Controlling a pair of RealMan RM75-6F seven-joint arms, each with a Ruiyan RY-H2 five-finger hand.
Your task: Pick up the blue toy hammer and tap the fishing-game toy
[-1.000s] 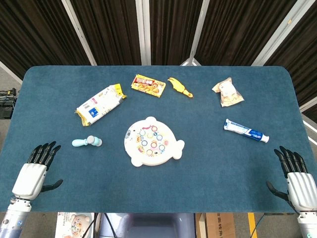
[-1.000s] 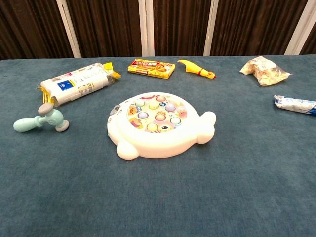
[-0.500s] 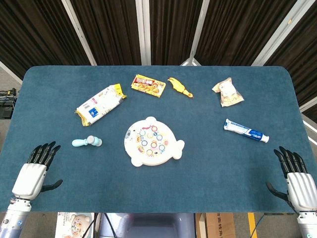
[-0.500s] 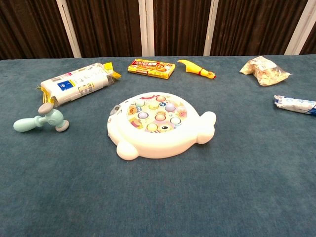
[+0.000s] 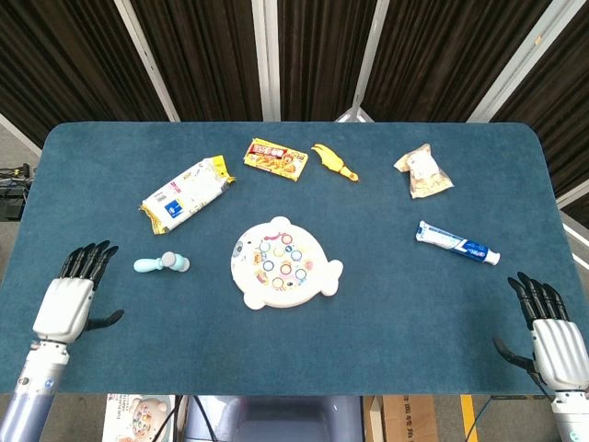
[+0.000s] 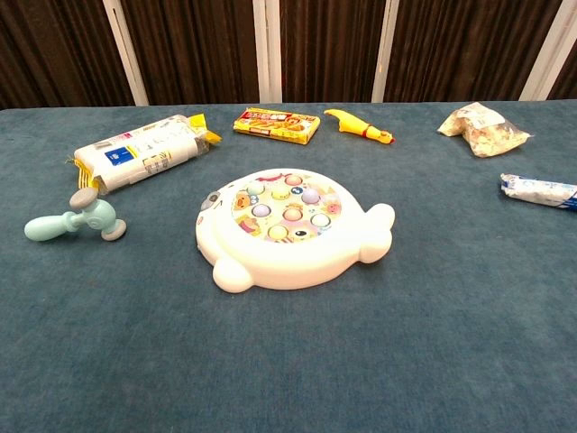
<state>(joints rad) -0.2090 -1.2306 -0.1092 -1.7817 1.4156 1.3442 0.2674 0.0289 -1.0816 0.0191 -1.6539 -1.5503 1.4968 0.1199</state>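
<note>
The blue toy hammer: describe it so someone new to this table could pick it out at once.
Start at the white fish-shaped fishing-game toy in the middle of the blue table. Look to its left, below the white and yellow snack packet. The blue toy hammer lies there on its side, apart from both, the only pale turquoise thing, with a stubby handle and grey-capped head.
</note>
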